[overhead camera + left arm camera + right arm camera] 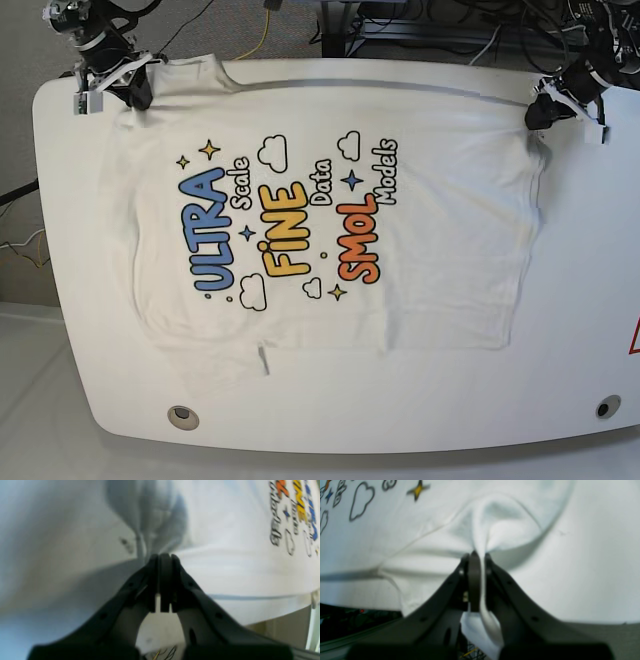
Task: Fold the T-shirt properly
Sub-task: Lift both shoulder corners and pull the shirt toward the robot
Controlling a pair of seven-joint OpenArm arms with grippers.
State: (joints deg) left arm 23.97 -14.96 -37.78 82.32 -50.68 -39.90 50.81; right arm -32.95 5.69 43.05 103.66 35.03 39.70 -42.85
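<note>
Your large white short-sleeved cotton T-shirt [330, 240], printed with blue, yellow and orange words, lies print-up and nearly flat across the white rounded table [560, 300]. It looks light, limp and quick to bunch — so keep hold at the far corners. The right gripper [479, 555] pinches a ridge of cloth between its fingers; the left gripper [163, 556] is pressed together on the edge just beyond its tips.
</note>
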